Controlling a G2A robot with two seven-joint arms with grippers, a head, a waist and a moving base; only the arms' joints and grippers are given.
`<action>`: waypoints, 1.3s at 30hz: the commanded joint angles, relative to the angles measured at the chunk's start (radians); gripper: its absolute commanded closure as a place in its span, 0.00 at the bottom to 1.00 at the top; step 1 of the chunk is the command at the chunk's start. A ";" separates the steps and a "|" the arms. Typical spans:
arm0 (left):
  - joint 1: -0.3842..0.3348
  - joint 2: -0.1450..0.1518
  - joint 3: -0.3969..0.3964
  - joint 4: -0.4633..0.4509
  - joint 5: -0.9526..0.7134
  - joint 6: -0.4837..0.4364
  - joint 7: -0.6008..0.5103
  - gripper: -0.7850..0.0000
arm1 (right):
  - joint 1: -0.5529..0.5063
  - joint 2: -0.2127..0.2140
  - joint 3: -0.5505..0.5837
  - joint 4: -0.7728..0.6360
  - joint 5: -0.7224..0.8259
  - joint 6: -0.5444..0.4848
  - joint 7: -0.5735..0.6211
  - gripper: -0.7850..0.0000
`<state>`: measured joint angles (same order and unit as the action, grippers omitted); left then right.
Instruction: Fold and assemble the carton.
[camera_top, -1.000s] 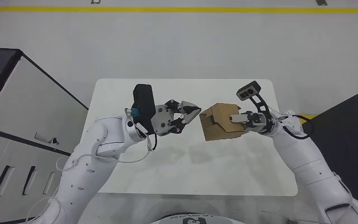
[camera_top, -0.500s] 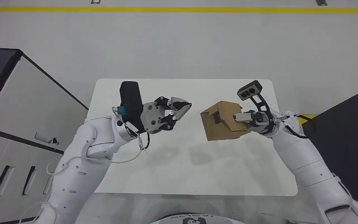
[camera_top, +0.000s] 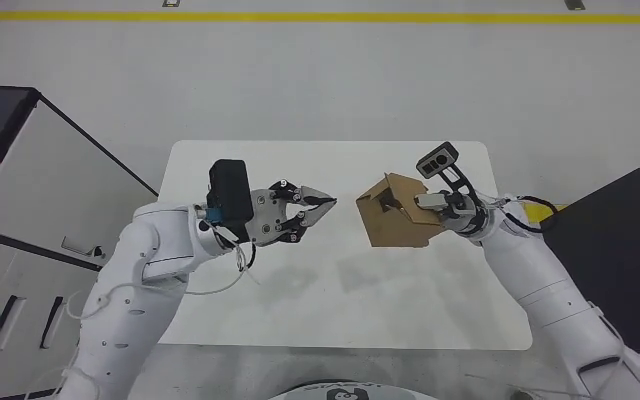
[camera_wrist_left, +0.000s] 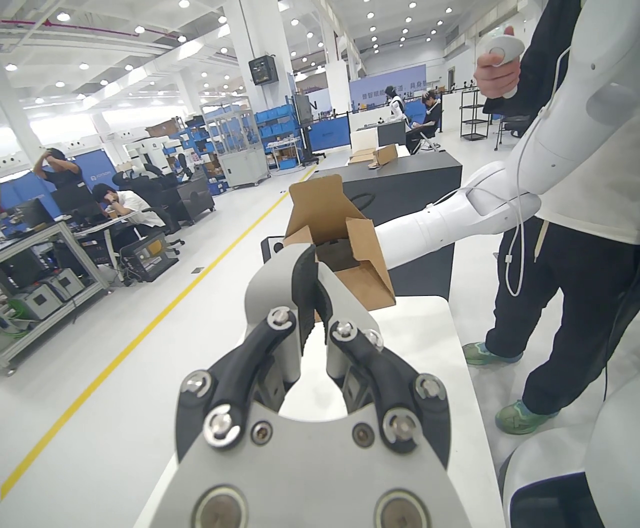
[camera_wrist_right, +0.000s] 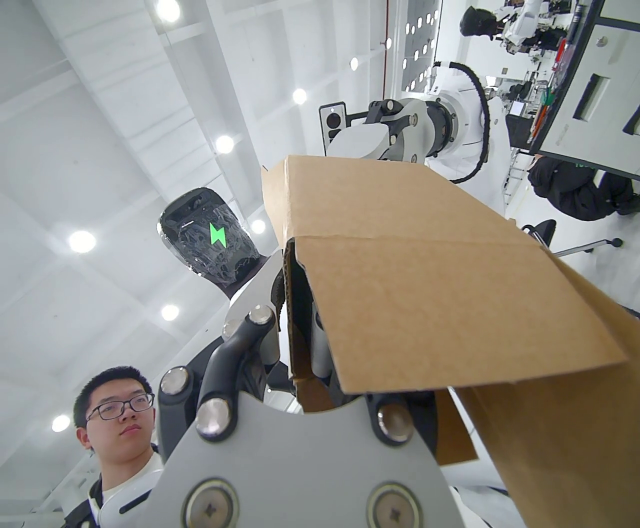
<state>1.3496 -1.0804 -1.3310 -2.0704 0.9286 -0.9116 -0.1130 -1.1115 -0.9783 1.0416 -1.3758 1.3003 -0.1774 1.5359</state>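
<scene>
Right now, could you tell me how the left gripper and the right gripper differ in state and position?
The left gripper is shut on nothing; the right gripper is shut on a wall of the carton. The left gripper stands apart from the carton, pointing toward it; the right gripper touches it. Both hang over the table.

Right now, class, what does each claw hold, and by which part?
The right claw grips the box by a wall at its open end, one finger inside. The left claw, shut, holds nothing.

White rounded-corner table (camera_top: 400, 300), smooth matte top, on pale grey floor (camera_top: 300, 90)
</scene>
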 joint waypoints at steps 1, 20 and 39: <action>-0.007 0.001 -0.008 -0.021 0.053 0.019 -0.027 1.00 | 0.000 0.000 0.000 0.000 0.000 0.000 0.000 1.00; -0.064 0.009 0.053 -0.144 0.702 0.046 0.088 1.00 | -0.039 -0.017 -0.016 -0.019 -0.016 0.122 -0.092 1.00; -0.087 0.032 0.134 -0.173 1.020 0.076 0.267 1.00 | -0.085 -0.037 0.000 -0.038 -0.046 0.159 -0.111 1.00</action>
<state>1.2626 -1.0488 -1.1982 -2.2437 1.9477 -0.8368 0.1498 -1.1955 -1.0141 1.0404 -1.4146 1.2552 -0.0170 1.4223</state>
